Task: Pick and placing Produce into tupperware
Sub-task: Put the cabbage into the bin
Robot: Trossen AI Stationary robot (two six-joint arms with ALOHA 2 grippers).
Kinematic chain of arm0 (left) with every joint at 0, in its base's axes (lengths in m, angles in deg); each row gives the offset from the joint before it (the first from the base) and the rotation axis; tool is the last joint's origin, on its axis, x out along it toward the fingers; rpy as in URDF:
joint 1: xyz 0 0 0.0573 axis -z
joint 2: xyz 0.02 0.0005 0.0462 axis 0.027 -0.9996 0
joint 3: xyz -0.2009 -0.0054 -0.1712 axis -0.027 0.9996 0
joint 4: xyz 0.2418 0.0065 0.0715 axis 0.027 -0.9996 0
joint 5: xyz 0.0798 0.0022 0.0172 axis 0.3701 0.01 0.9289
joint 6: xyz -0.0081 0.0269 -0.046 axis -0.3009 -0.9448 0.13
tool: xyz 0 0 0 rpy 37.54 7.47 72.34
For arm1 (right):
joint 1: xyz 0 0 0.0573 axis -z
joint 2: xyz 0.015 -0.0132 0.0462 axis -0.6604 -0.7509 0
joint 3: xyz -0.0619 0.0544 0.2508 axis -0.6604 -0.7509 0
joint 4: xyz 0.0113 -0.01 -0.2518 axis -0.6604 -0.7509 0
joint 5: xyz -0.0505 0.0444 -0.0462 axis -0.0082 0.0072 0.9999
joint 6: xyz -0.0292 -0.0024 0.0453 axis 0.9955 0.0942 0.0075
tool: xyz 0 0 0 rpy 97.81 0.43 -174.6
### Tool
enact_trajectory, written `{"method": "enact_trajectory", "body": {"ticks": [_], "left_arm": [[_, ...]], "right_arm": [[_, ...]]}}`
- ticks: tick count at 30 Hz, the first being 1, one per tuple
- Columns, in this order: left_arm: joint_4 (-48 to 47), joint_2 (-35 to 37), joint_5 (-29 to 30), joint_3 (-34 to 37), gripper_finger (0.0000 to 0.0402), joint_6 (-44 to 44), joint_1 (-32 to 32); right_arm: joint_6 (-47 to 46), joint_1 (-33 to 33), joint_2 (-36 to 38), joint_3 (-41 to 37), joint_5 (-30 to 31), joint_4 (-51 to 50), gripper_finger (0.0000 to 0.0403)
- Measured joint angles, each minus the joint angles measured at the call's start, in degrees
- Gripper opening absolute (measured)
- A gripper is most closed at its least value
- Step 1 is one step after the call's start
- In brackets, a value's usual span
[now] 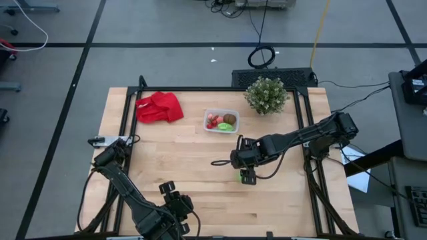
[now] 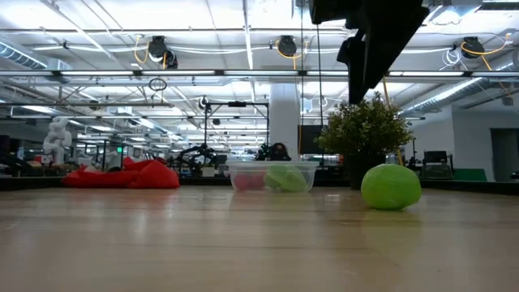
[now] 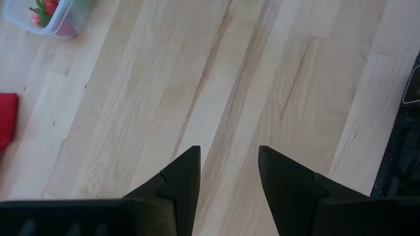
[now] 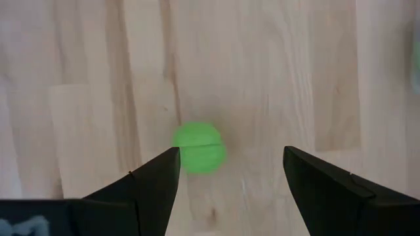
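A bright green round piece (image 4: 199,147) rests on the bare wood, also in the low view (image 2: 391,186) and the high view (image 1: 243,175). My right gripper (image 4: 230,152) hangs open above it, pointing down, well clear of it in the low view (image 2: 365,57). The clear tupperware (image 1: 221,121) stands toward the table's far side, holding red pieces, a brown oval and a green piece. My left gripper (image 3: 228,152) is open over bare wood near the table's near edge (image 1: 175,195).
A red cloth (image 1: 160,107) lies at the far left of the table. A bushy potted plant (image 1: 266,95) stands at the far edge, right of the tupperware. Black frame rails (image 1: 125,120) run along both sides. Bare wood lies between the green piece and the tupperware.
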Motion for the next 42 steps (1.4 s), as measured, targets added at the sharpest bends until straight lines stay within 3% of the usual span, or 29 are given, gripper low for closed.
{"method": "enact_trajectory", "body": {"ticks": [10,24,42], "left_arm": [[0.02,0.0,0.04,0.0,0.0159,0.0,0.0],[0.04,0.0,0.09,0.0,0.0159,0.0,-0.04],[0.07,0.0,0.11,0.0,0.0159,0.0,-0.04]], "right_arm": [[-1.68,0.96,-0.51,-0.27,-0.78,0.49,0.0263],[-5.8,0.98,-0.96,-8.22,-5.91,7.17,0.0263],[-5.8,1.7,-0.96,-8.51,-7.52,8.12,0.0263]]}}
